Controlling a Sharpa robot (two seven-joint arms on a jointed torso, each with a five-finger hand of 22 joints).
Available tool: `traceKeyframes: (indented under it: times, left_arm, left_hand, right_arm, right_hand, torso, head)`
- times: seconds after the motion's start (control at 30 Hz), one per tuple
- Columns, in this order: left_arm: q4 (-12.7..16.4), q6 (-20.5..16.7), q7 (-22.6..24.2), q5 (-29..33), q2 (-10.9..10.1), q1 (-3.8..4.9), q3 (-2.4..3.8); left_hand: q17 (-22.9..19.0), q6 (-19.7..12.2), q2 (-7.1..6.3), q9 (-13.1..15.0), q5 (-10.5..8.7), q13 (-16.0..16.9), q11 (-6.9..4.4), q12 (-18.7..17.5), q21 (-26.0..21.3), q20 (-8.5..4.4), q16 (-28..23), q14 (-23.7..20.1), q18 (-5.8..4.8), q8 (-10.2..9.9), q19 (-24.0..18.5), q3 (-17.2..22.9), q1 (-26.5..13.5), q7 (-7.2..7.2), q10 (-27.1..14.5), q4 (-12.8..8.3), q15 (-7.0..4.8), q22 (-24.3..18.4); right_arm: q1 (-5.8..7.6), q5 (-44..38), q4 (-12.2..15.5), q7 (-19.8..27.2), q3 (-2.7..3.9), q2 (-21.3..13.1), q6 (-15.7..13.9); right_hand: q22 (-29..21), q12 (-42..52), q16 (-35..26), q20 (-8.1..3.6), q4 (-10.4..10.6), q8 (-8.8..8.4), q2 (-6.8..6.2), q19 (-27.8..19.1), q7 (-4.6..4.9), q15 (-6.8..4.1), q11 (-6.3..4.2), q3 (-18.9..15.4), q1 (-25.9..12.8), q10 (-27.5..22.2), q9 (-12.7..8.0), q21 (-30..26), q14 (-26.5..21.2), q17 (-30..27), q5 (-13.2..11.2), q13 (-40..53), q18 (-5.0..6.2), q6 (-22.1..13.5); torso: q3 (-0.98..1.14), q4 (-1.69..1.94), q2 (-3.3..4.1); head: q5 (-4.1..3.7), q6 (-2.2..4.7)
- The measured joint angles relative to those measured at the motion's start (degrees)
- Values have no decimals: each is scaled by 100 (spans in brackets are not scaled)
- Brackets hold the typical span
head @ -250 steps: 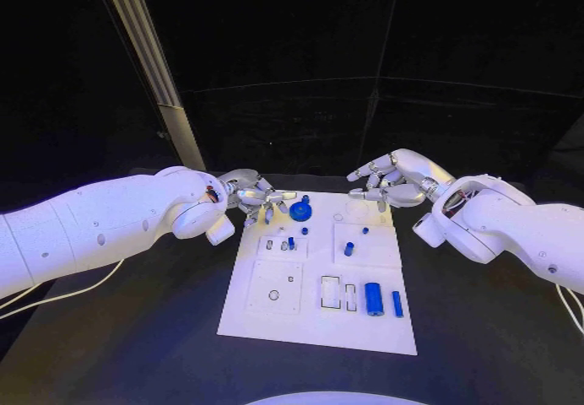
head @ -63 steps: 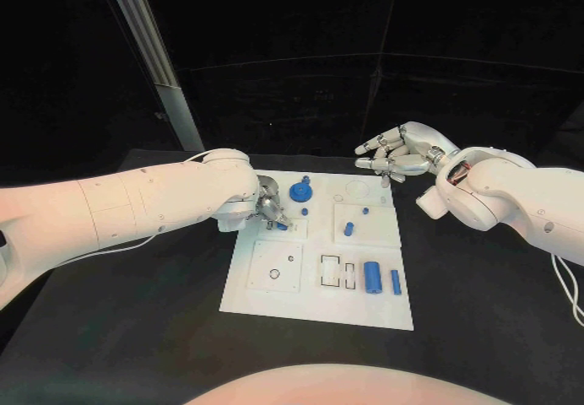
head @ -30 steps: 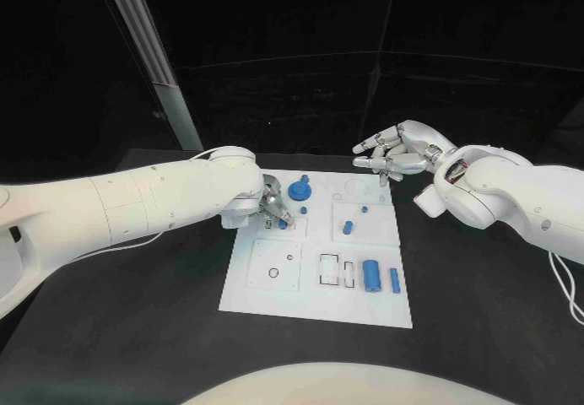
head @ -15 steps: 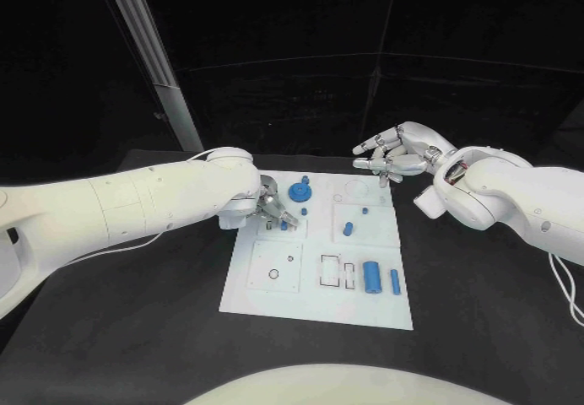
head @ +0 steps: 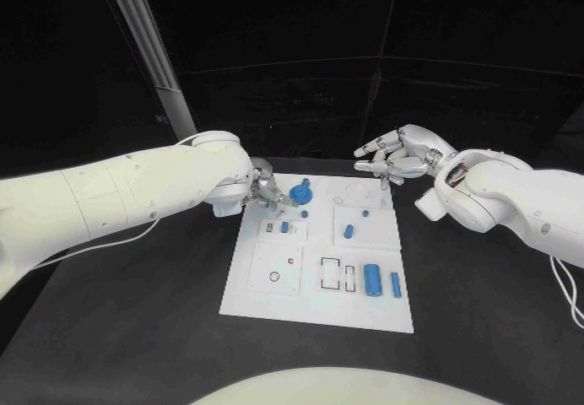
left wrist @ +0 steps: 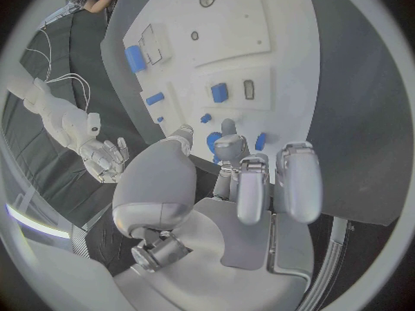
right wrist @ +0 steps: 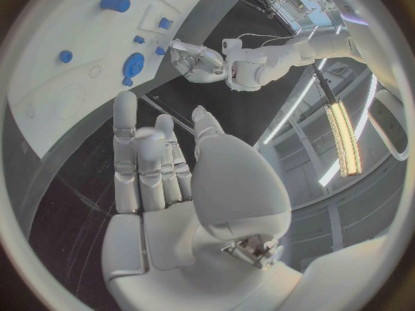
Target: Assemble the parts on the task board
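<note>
Black table (head: 146,337) carries the white task board (head: 319,305), which lies at its middle, long side running away from the robot. Left arm (head: 110,198) reaches in to the board's far left corner; right arm (head: 523,207) sits off the board's far right corner. Left hand (head: 261,191) hangs at the far left edge of the board, just beside the round blue disc part (head: 302,194); in the left wrist view the left hand (left wrist: 251,186) has its fingers apart and nothing between them, fingertips (left wrist: 227,128) above the disc part (left wrist: 213,142), contact cannot be told. Right hand (head: 396,158) is held up beyond the board's far right corner, well off the surface, fingers (right wrist: 138,159) stretched out side by side and empty in the right wrist view. On the board, largest part is the blue cylinder (head: 372,281) near the near right corner, a thinner blue pin (head: 396,284) just beside it on the right, both lying flat. A short blue peg (head: 348,231) sits in the right middle panel. A small blue piece (head: 285,226) sits in the left middle panel, next to a pale slot. Tiny blue stud (head: 364,214) is further from the robot than the short peg, tiny blue stud (head: 305,213) is near the disc.
</note>
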Motion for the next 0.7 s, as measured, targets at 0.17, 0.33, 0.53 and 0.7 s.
traceKeyframes:
  times: [0.17,0.33,0.53,0.7]
  left_arm:
    - [-303,131,51,0,27,176,90]
    - [-916,391,51,-1,289,250,103]
    - [-1605,751,53,-12,621,203,63]
    - [-2006,939,73,-86,798,98,48]
  left_hand:
    - [0,-395,142,-288,0,-194,157,-149,-160,59,0,0,0,-439,-57,-207,284,195,-156,-2,132,-188]
    - [0,-488,321,-641,0,-259,235,-151,-162,157,0,11,1,-779,-49,-378,491,292,-234,-1,218,-212]
    - [0,-310,433,-760,0,-264,235,-151,-162,177,0,11,0,-793,-29,-466,603,301,-234,-8,217,-189]
    - [0,-221,483,-805,0,-264,235,-151,-162,177,0,11,0,-793,-29,-537,652,270,-233,-16,217,-176]
  right_arm:
    - [0,0,-14,1,0,1,4]
    - [0,0,-15,2,0,-1,7]
    - [0,0,-34,3,0,33,13]
    - [-1,-1,-42,3,0,47,18]
  right_hand:
    - [0,0,0,0,0,0,0,0,0,0,0,0,0,0,0,0,0,0,0,0,0,0]
    - [0,0,0,0,0,0,0,0,0,0,0,0,0,0,0,0,0,0,0,0,0,0]
    - [1,0,0,0,0,0,0,0,0,0,0,0,0,0,0,0,0,7,0,1,0,0]
    - [1,0,0,0,0,0,0,0,0,0,0,0,0,0,0,0,0,7,0,-5,0,0]
  torso:
    - [4,-1,1]
    - [8,-1,7]
    - [-2,-14,19]
    - [-9,-21,30]
  head:
    - [-3,13]
    - [26,27]
    - [67,38]
    - [94,51]
